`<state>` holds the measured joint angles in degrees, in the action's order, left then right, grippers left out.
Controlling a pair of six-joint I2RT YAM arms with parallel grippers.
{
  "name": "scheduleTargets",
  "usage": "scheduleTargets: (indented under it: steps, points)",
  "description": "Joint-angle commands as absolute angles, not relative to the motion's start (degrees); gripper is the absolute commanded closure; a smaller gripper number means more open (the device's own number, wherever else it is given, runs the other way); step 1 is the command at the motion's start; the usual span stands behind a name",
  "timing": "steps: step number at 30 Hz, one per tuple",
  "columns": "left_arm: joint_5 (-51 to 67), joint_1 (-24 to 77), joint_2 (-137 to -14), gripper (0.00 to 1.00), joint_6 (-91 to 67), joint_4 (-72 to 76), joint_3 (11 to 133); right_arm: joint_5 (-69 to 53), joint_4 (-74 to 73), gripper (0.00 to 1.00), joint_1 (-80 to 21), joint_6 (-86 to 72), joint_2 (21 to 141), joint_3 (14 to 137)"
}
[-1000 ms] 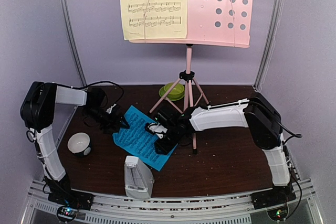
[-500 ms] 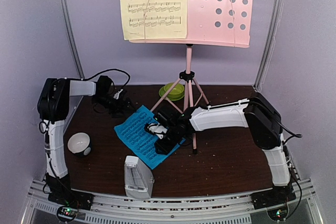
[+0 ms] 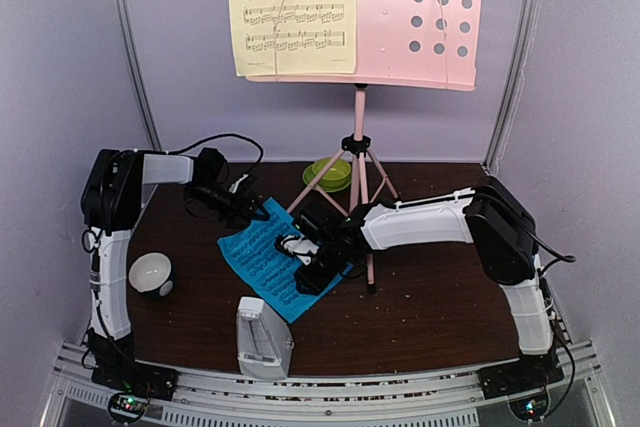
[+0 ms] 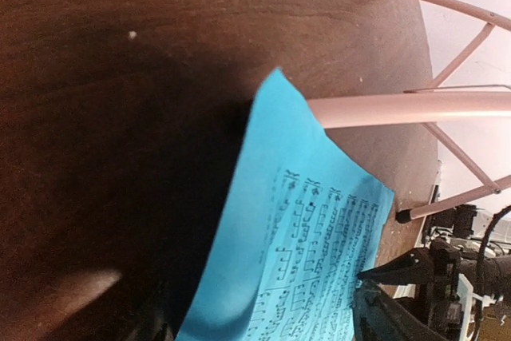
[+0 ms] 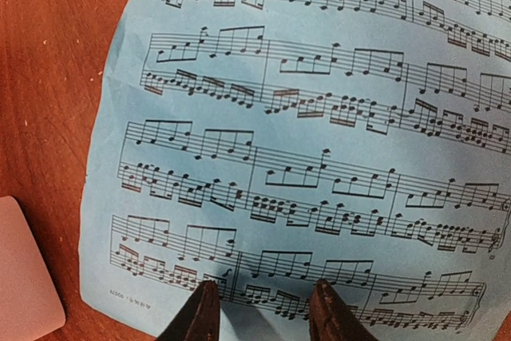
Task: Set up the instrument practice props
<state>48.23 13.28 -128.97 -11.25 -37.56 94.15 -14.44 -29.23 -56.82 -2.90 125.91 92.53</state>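
The pink music stand (image 3: 415, 17) stands at the back on tripod legs (image 4: 399, 108), with a yellow page (image 3: 292, 9) on its left half. The blue page (image 3: 262, 265) lies on the table. My left gripper (image 3: 258, 211) is low at the page's far corner. In the left wrist view the blue page (image 4: 303, 221) runs between its open jaws (image 4: 263, 329). My right gripper (image 3: 308, 272) is open, its fingertips (image 5: 200, 313) just over the blue page (image 5: 319, 117) near one edge. The white-grey metronome (image 3: 262, 339) stands upright at the front.
A green bowl (image 3: 328, 174) sits behind the stand's legs. A small white-and-black bowl (image 3: 150, 274) sits at the left by the left arm. A pale rounded object (image 5: 24, 269) lies beside the blue page's corner. Metal posts frame the back corners.
My left gripper left the blue page's left edge, swung to the back, then came right to the page's far corner. The page shifted a little. The right arm has not moved.
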Motion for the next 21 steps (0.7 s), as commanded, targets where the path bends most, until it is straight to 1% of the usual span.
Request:
scheduleTargets:
  steps: [1, 4, 9, 11, 18, 21]
  points:
    - [53.1, 13.5, -127.8, 0.24, -9.9, -34.0, 92.0, -12.8, -34.4, 0.60, -56.7, -2.9, 128.0, 91.2]
    - [53.7, 13.6, -125.0, 0.31, -10.8, -30.8, 89.9, -12.6, -34.2, 0.60, -56.7, -2.9, 127.7, 90.9]
    - [54.1, 13.6, -121.4, 0.57, -12.2, -27.5, 87.7, -12.5, -33.7, 0.60, -56.6, -3.2, 127.5, 91.0]
    - [54.1, 13.6, -120.2, 0.59, -12.6, -26.3, 86.7, -12.5, -33.6, 0.60, -56.6, -3.4, 127.4, 91.0]
    - [55.9, 13.6, -117.5, 0.60, -15.6, -20.1, 83.7, -12.2, -33.7, 0.60, -56.7, -3.2, 126.8, 90.8]
    - [57.1, 13.6, -117.0, 0.64, -17.0, -18.0, 83.0, -12.0, -33.7, 0.60, -56.6, -3.2, 126.6, 90.6]
